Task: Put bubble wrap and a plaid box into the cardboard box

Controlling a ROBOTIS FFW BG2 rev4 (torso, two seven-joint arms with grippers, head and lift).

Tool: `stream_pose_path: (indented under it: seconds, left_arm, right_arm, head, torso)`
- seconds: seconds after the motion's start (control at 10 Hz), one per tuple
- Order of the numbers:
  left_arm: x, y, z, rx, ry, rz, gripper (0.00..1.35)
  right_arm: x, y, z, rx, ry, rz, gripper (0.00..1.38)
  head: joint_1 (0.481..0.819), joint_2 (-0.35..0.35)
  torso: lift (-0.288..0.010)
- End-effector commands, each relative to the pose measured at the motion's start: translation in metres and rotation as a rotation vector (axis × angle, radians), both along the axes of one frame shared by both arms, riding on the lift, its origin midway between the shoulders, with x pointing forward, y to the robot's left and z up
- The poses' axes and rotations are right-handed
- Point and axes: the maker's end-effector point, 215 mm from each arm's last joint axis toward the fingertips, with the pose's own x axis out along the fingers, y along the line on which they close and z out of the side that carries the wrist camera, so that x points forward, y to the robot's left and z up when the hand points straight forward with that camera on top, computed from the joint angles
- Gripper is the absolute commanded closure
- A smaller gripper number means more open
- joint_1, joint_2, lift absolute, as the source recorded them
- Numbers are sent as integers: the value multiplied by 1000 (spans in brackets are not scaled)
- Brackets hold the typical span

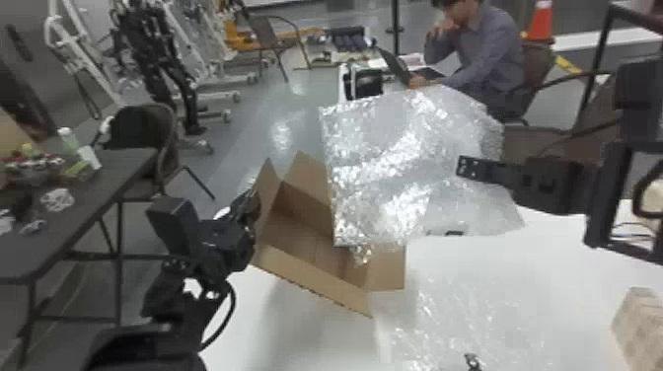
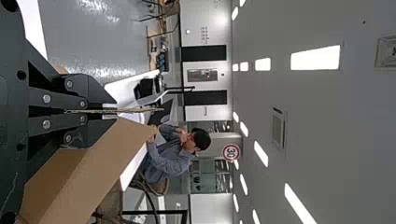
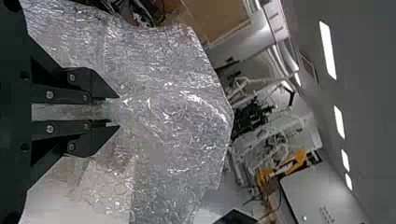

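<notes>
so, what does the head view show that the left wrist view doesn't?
Head view: a clear, crinkled bubble wrap sheet raised in the black right gripper, the pale plaid box at the right edge, and an orange traffic cone.

Left wrist view: a round red-rimmed sign and white ceiling lights.

Both: the open brown cardboard box, the black two-fingered left gripper at one of its flaps, and a dark open laptop.
</notes>
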Motion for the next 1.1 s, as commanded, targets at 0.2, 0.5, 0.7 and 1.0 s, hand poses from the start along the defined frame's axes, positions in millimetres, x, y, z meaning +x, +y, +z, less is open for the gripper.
stream_pose_path:
  seconds: [0.2, 0.5, 0.7, 1.0]
  left_arm:
    - [0, 1, 1, 0, -2, -1, 1219]
    - [0, -2, 1, 0, -4, -6, 1219]
    - [1, -3, -1, -3, -1, -9, 1219]
    - [5, -11, -1, -4, -1, -25, 1219]
  right_arm:
    - [40, 16, -84, -9, 68, -14, 1052]
    - [31, 67, -140, 98, 179, 113, 1053]
    - [25, 94, -149, 139, 199, 190, 1053]
    - [24, 121, -164, 183, 211, 279, 1053]
  head:
    - [536, 280]
    - [578, 304]
    - [591, 327]
    - [599, 350]
  torso:
    - [-107]
    - [-107]
    - [-107]
    - [-107]
